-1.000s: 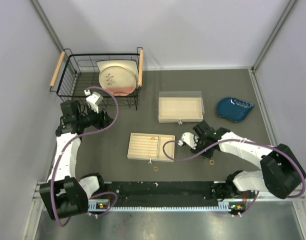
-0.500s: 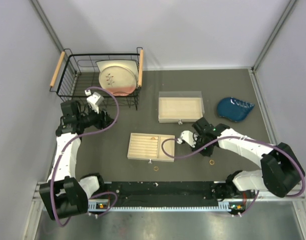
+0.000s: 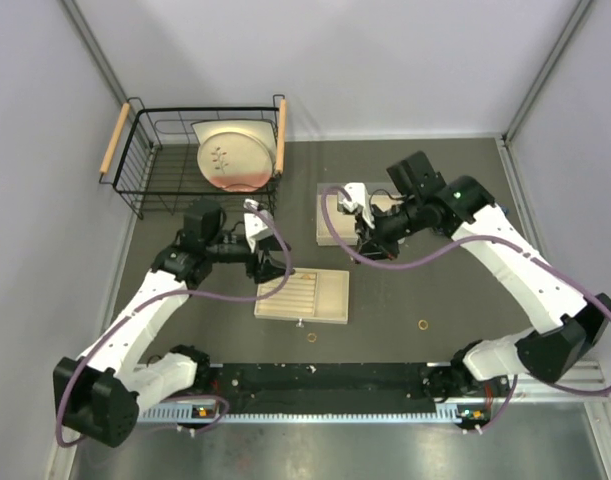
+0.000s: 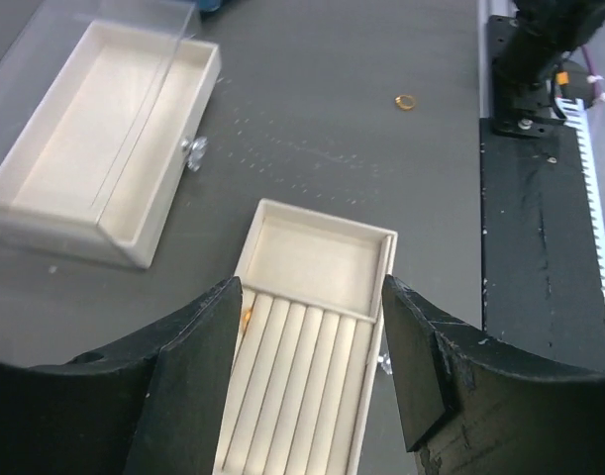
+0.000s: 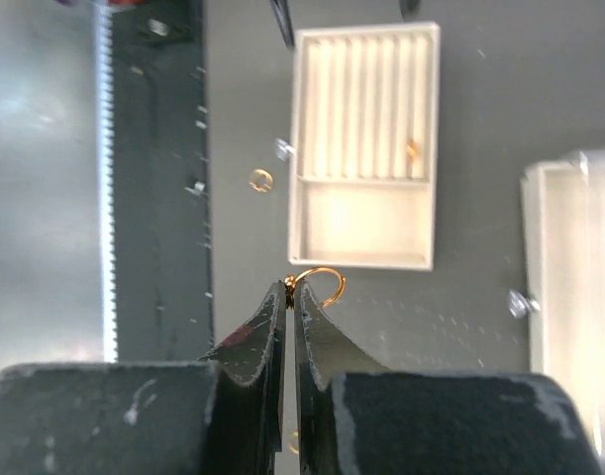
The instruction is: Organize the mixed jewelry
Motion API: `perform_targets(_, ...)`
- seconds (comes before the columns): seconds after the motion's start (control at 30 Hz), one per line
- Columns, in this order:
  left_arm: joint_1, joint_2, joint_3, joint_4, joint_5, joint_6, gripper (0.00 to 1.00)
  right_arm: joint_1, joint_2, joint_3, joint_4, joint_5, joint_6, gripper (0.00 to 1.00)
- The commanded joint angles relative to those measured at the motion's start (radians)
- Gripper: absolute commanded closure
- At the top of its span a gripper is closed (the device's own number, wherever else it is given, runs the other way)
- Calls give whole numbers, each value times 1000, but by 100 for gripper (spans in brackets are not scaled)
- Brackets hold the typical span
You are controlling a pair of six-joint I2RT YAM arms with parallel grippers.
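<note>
Arms extended: right end effector (image 5: pixel 289 289) pinching gold ring (image 5: pixel 318 269) aloft; left end effector (image 4: pixel 312 289) spread above ridged tray (image 4: pixel 317 262).

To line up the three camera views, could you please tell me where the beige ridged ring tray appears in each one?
Top external: the beige ridged ring tray lies at centre, slightly low.
Left wrist: the tray fills the bottom centre.
Right wrist: the tray sits at top centre.
Shared landmark: the black rail along the table's near edge, at the bottom, right and left respectively.
</note>
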Motion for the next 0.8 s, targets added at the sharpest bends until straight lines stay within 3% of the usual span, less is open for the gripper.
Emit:
perform_targets(0.0,-95,12,52,106,17,54,35,23,99,136,-163,-284,-9,100)
perform_targets(0.43,-254,84,128,212,35,97,23,82,233,270,-272,-429,-55,100)
perform_targets(0.77,-315,81,121,255,88,31,44,86,253,282,-268,-403,-54,100)
